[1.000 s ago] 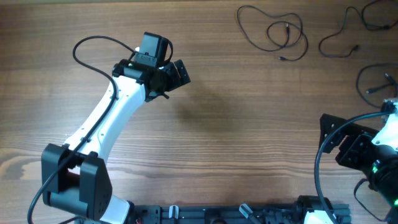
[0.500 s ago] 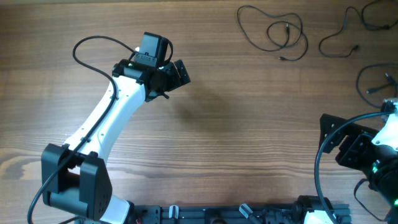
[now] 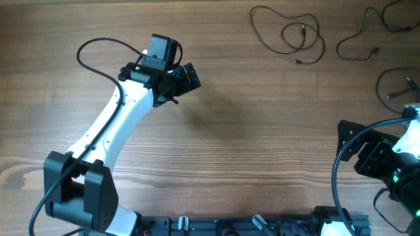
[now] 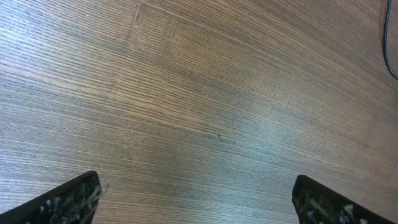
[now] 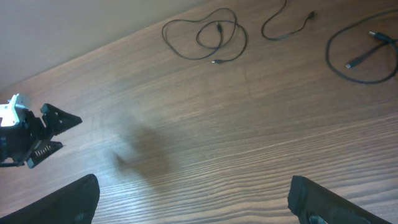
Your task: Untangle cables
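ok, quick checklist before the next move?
1. Separation: ok where visible; looped cable, middle cable and right cable lie as separate loops.
2. Hidden crossings: cannot tell; middle cable and right cable run off the picture edge.
3. State of left gripper: open, empty, ok.
4. State of right gripper: open, empty, ok.
5. Both clear of all three: ok.

Spread flat and well apart along the far right of the bench (image 3: 249,131) as thin black cords with small plug ends: left cable (image 3: 300,28) in loose overlapping loops, middle cable (image 3: 373,50) wavy, right cable (image 3: 380,82) openly curved.
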Robot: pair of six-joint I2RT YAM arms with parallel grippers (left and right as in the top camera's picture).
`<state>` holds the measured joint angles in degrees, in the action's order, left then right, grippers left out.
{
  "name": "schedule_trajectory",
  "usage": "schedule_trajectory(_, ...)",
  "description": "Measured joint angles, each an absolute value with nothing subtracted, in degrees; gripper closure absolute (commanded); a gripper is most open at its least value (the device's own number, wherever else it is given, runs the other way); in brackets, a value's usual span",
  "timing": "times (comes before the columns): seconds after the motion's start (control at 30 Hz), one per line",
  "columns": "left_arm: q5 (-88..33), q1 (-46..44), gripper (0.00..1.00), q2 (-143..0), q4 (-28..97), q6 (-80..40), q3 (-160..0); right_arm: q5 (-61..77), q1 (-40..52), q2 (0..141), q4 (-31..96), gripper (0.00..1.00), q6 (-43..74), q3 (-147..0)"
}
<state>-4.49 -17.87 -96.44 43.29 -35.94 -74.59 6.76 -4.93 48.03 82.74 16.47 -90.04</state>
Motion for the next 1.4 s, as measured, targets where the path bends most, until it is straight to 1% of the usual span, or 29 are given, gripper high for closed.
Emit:
schedule_trajectory(0.8,-4.49,-17.87,0.0,-96.44,43.29,-35.94,-74.59,6.76,-4.93,46.96,82.72,0.0,16.47,-89.91)
schedule_trajectory(0.93,-4.49,-17.87,0.0,-96.44,43.29,-35.94,-74.59,6.76,-4.93,43.29,82.74,0.01,16.47,-89.62)
schedule_trajectory(1.13,-4.49,-17.87,0.0,-96.44,43.31,-35.94,-74.59,6.76,-4.93,34.17,82.81,0.0,16.49,-89.62)
schedule_trajectory(1.4,-4.47,-17.87,0.0,-96.44,43.29,-35.94,-74.59,6.76,-4.93,21.78,86.19,0.01,16.49,-89.65)
